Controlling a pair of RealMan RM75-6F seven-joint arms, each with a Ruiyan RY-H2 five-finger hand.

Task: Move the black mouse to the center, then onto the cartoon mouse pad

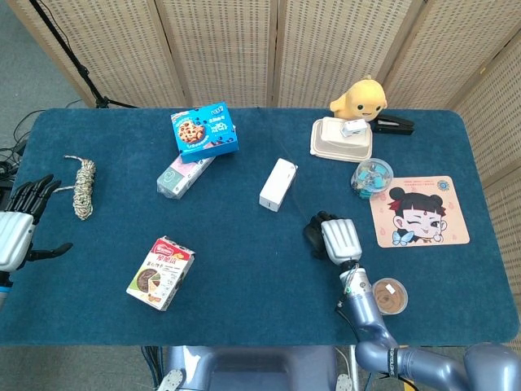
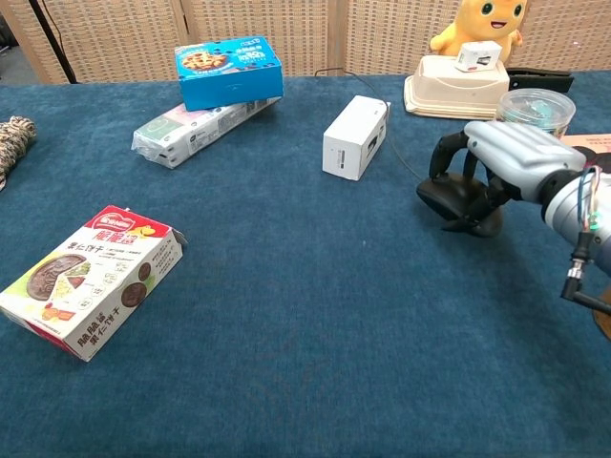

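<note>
So far only the grasp looks made: the right hand (image 2: 504, 162) arches over the black mouse (image 2: 456, 202), dark fingers curled down around its sides and holding it, and the mouse appears to sit on or just off the blue cloth, right of the table's middle; I would judge the move to the centre not finished, and the cartoon mouse pad (image 1: 419, 211) lies bare, near but apart, further to the right. Left to do, as I read it: carry the mouse to the middle, then across onto the pad. The mouse is a low, rounded, glossy black shell; the pad is thin, flat and peach-coloured, printed with a winking girl's face; the table (image 1: 244, 269) wears a napped, deep blue felt. At the left edge, the left hand (image 1: 18, 224) rests wide with its fingers spread, holding nothing.
</note>
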